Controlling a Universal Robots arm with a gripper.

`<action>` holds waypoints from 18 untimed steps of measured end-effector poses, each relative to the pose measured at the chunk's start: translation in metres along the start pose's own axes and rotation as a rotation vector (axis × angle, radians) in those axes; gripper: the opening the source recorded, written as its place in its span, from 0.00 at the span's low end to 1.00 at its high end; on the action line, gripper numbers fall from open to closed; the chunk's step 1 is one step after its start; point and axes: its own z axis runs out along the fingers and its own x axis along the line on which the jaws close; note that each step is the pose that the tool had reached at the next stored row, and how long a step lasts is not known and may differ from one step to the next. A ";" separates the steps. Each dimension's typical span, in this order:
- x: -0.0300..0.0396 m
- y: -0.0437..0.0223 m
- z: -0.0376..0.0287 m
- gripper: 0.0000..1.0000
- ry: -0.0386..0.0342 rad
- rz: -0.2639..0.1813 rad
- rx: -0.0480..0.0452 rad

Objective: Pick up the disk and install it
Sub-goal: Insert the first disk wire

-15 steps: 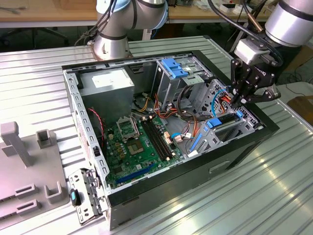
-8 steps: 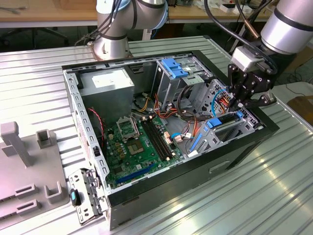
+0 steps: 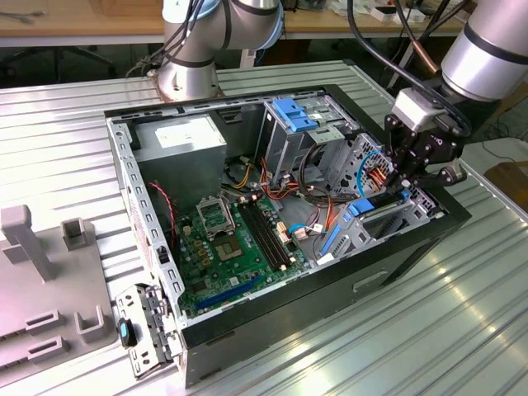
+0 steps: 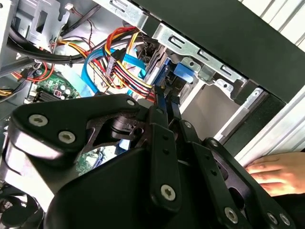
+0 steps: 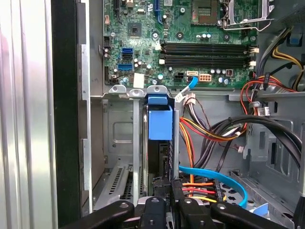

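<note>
Gripper [image 5: 167, 188], lower centre of the first wrist view, pinches the disk [image 5: 159, 143] edge-on, standing upright in the drive cage [image 5: 119, 143]; judged rigid, moderately heavy, shock-sensitive; best held by its blue rails, away from the connectors.

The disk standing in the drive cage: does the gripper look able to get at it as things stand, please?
Probably yes: the gripper sits right over the disk, fingers apparently closed on its edge; the cables lie beside it, not across.
</note>
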 end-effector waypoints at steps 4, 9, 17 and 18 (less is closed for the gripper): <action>0.0004 0.0008 0.0026 0.17 0.0009 0.010 0.0003; 0.0005 0.0014 0.0058 0.17 0.0009 0.012 0.0004; -0.0046 0.0015 0.0094 0.17 0.0014 0.027 0.0008; -0.0047 0.0016 0.0098 0.17 -0.0002 0.027 0.0008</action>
